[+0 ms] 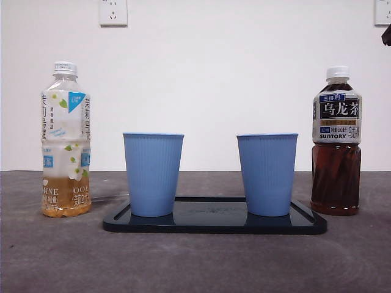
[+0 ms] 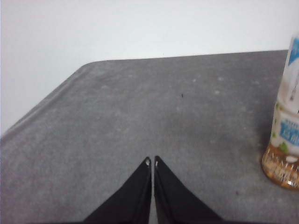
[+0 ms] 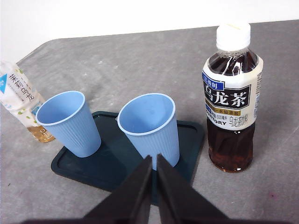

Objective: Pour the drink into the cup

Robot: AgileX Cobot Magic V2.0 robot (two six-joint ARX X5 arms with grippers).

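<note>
Nearest the front camera lies the dark tray [image 1: 214,227], flat on the grey table [image 1: 195,268], with two blue cups [image 1: 153,174] [image 1: 267,174] standing on it mouth-up, apart from each other, one toward each end. From my right wrist both cups [image 3: 70,122] [image 3: 150,127] look empty inside.

Off the tray at one end stands the pale tea bottle [image 1: 65,140], upright, white cap on, with only a low band of amber liquid at its base. Off the other end stands the dark tea bottle [image 1: 336,143], also upright and capped, its long axis vertical, filled with brown drink up to the shoulder. Neither bottle touches the tray. A wall socket [image 1: 113,12] sits high on the white wall behind.

My right gripper [image 3: 154,158] hangs well back from the tray and the closer cup, jaws pressed together and holding nothing; the dark tea bottle [image 3: 232,98] stands just beside that cup. My left gripper [image 2: 152,162] hovers over bare table, jaws likewise pressed together and empty, with the pale tea bottle [image 2: 286,140] off to one side, well apart from the tips.
</note>
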